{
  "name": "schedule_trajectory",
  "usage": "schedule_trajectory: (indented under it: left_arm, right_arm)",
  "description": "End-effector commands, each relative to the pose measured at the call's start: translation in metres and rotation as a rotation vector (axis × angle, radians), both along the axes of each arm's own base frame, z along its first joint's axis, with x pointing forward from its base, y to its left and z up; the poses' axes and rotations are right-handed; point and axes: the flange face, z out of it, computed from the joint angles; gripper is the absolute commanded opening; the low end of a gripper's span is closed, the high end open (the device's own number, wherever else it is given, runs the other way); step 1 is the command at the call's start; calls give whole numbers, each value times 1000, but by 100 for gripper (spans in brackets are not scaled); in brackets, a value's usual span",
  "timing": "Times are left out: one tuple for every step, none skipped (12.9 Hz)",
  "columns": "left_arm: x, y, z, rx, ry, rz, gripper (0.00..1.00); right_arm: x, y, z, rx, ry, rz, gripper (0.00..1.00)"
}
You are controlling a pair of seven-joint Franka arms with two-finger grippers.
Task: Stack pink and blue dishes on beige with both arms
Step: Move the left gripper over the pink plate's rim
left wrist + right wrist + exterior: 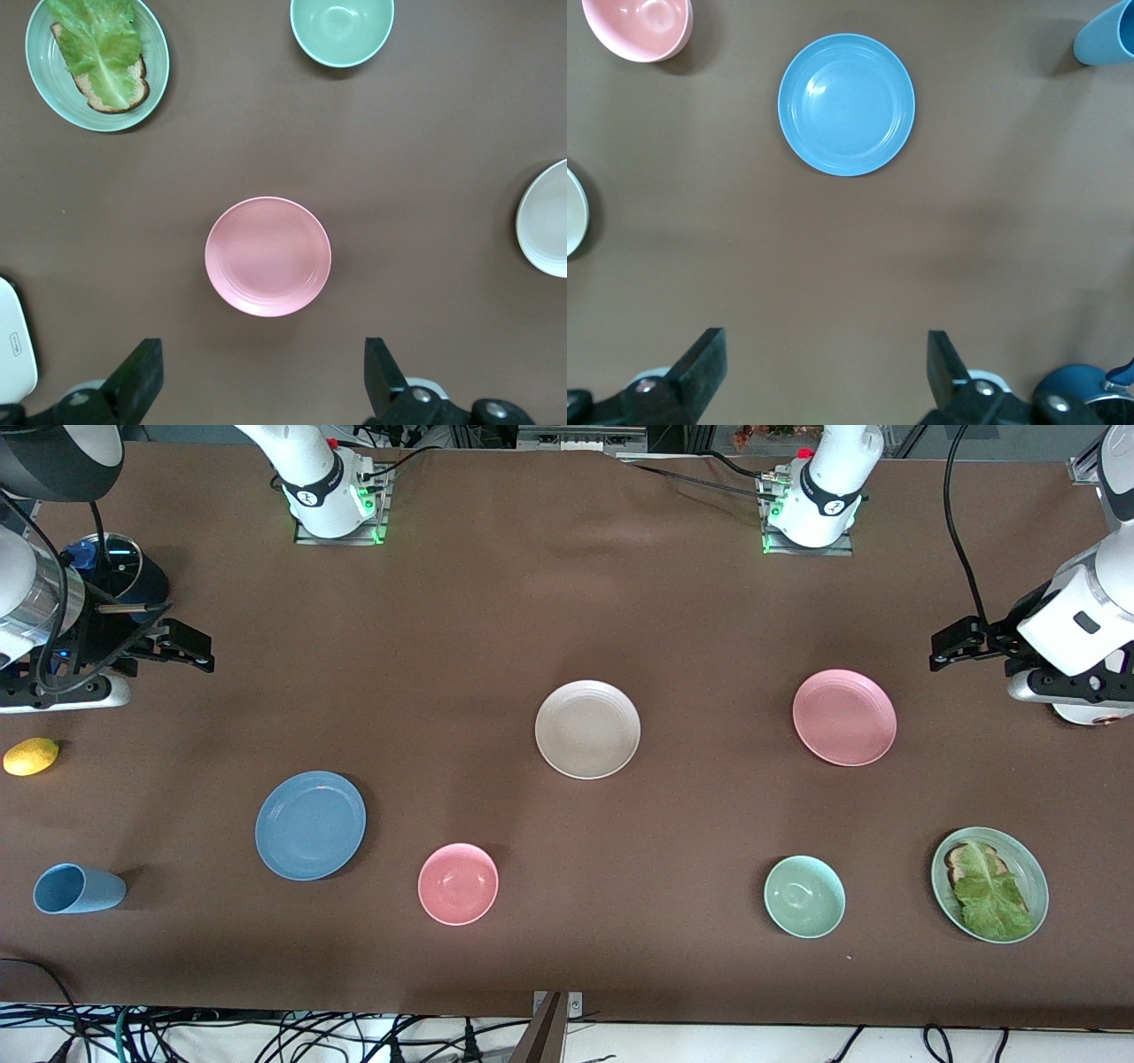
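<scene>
The beige plate lies mid-table. The pink plate lies toward the left arm's end, and the blue plate toward the right arm's end, nearer the front camera. All three lie apart and bare. My left gripper hangs open over the table's left-arm end. Its wrist view shows the pink plate ahead of the empty fingers and a slice of the beige plate. My right gripper hangs open over the other end, its fingertips short of the blue plate.
Near the front edge are a pink bowl, a pale green bowl, and a green plate with bread and lettuce. A blue cup lies on its side, with a lemon and a dark pot at the right arm's end.
</scene>
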Motion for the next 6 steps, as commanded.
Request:
schedule_trajectory:
  left_arm:
    - [-3,-5,1,18,3,-26,100]
    - [-2,-5,0,18,4,-26,100]
    - [1,-6,-4,16,6,-27,100]
    - [3,-8,-9,17,12,-32,100]
    - [7,-9,-12,16,1,-34,100]
    - [12,-9,-22,12,14,-32,100]
  right_arm:
    - [-7,-2,4,18,3,-12,100]
    - [-7,-2,4,16,3,-12,100]
    - [-7,-2,4,16,3,-11,100]
    - [-7,-2,5,16,2,-12,100]
    - [-6,-2,4,16,3,-12,100]
    - [-5,-4,2,15,-2,-14,100]
